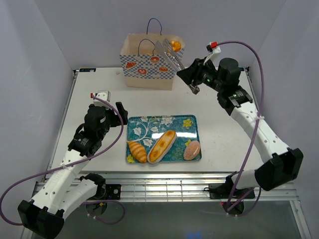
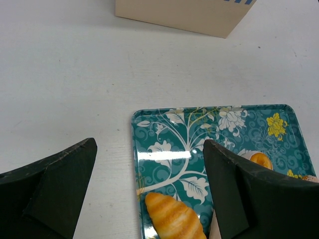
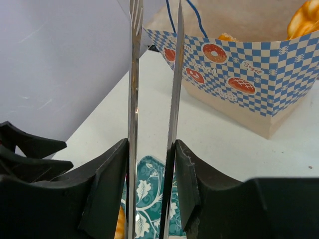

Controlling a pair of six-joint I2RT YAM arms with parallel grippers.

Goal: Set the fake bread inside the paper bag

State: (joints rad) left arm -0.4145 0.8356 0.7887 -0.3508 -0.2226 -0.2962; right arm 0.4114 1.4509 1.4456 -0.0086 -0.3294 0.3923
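Note:
The paper bag (image 1: 147,63) stands open at the back of the table, with an orange bread piece (image 1: 175,46) at its right rim. My right gripper (image 1: 192,79) is shut on metal tongs (image 1: 169,55) whose tips reach over the bag's mouth. In the right wrist view the tongs (image 3: 133,99) hold nothing and bread (image 3: 304,19) lies inside the bag (image 3: 249,74). A croissant (image 1: 138,151), a baguette (image 1: 162,146) and a pink-topped bun (image 1: 192,149) lie on the teal tray (image 1: 149,123). My left gripper (image 1: 119,113) is open and empty above the tray's left edge, with the croissant (image 2: 174,216) just below it.
The teal floral tray (image 2: 164,129) sits at the table's near middle. The bag's base (image 2: 184,15) is beyond it. Purple-white walls close in the left, back and right sides. The table's front edge runs just below the tray.

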